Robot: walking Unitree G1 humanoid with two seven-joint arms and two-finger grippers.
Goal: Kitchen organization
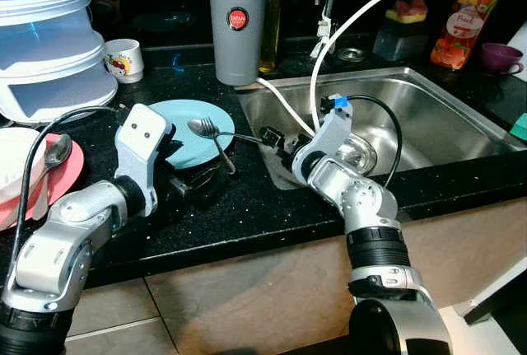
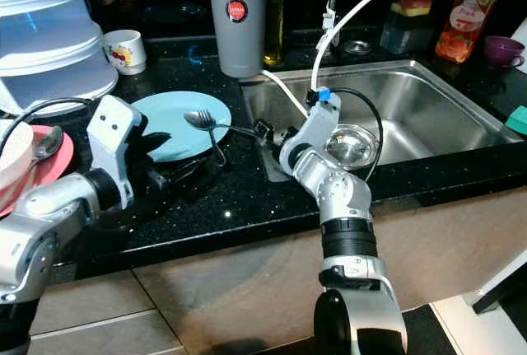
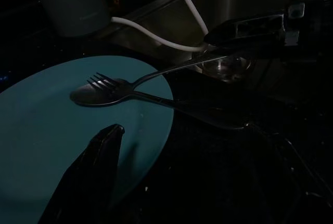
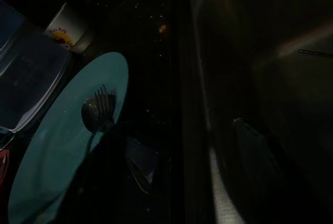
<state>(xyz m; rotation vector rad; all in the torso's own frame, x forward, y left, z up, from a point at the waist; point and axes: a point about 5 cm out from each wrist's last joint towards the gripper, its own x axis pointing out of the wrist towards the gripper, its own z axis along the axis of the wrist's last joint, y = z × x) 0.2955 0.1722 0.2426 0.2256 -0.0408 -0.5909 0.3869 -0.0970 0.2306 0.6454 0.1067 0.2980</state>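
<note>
A light blue plate [image 1: 177, 124] lies on the black counter [image 1: 247, 207] with a spoon [image 1: 198, 128] and a fork [image 1: 222, 151] crossed on it. The spoon's handle runs right toward the sink. My right gripper [image 1: 272, 142] reaches over the sink's left rim to the end of that handle, and its fingers stand apart, so it is open. My left gripper [image 1: 196, 160] is open at the plate's near edge, one finger [image 3: 99, 172] over the plate and the other beside it on the counter.
A steel sink [image 1: 445, 120] holds a metal bowl [image 1: 360, 154], and a white hose [image 1: 346, 30] hangs in. A grey jug [image 1: 237, 21] and a white mug [image 1: 123, 58] stand behind the plate. Stacked clear containers [image 1: 45, 50] and a red plate [image 1: 66, 170] sit at the left.
</note>
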